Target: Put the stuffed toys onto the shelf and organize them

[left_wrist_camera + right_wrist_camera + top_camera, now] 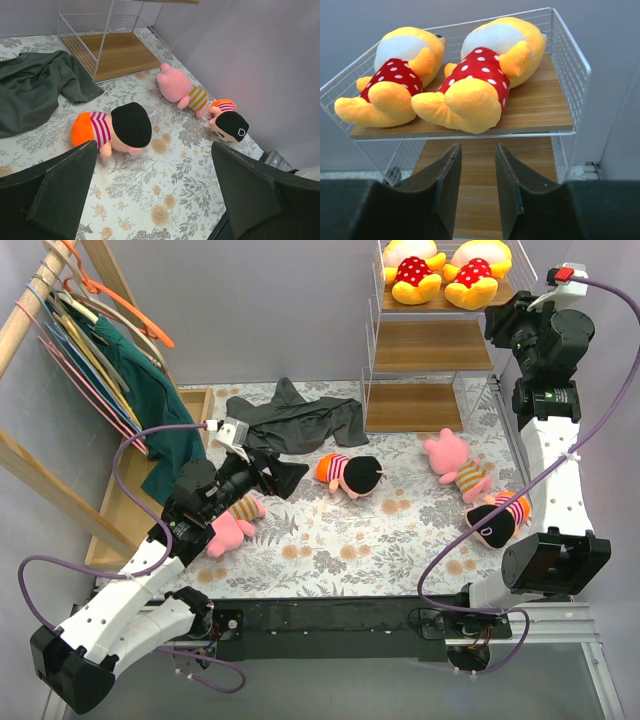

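The two yellow dolls (pixel 480 80) lie side by side on the shelf's (pixel 430 345) top board, I think to keep twins together, with the right pincer (pixel 477 150) narrow and empty nearby, while the left pincer (pixel 154 150) hangs wide and empty over a black-haired doll (pixel 117 127) on the worktop (pixel 150 200), likely next.

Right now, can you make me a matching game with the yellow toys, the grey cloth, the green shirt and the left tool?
Things:
1 yellow toys
2 grey cloth
3 green shirt
4 left tool

Places or states:
A hanging on the wooden rail
B wide open, holding nothing
C on the top board of the shelf
D spread on the flowered table

Pairs: 1-C, 2-D, 3-A, 4-B.
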Robot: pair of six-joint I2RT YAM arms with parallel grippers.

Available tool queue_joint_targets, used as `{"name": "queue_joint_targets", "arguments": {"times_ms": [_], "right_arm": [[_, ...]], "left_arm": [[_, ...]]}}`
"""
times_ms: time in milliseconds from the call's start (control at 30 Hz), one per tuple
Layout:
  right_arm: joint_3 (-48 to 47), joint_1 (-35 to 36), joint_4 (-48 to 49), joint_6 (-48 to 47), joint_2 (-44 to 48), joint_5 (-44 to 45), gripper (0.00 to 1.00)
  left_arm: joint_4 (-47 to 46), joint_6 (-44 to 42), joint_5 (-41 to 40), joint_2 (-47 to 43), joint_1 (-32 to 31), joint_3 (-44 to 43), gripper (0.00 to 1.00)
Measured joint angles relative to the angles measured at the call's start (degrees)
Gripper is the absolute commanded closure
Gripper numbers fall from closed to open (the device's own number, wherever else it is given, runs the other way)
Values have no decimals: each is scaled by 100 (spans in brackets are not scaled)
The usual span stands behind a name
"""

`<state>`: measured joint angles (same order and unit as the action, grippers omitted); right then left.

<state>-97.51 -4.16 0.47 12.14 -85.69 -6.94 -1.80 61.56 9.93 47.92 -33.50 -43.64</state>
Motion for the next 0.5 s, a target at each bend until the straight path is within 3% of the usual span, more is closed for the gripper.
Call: {"name": "queue_joint_targets", "arguments": {"times_ms": [167, 500], "right_arm": [[260, 0, 157, 409, 17, -260, 71], [66, 0, 730, 800, -455, -621, 73]], "left_arm": [[0, 2, 13, 0, 0, 0, 2], [-2, 2, 17, 9, 0, 0, 2]]}}
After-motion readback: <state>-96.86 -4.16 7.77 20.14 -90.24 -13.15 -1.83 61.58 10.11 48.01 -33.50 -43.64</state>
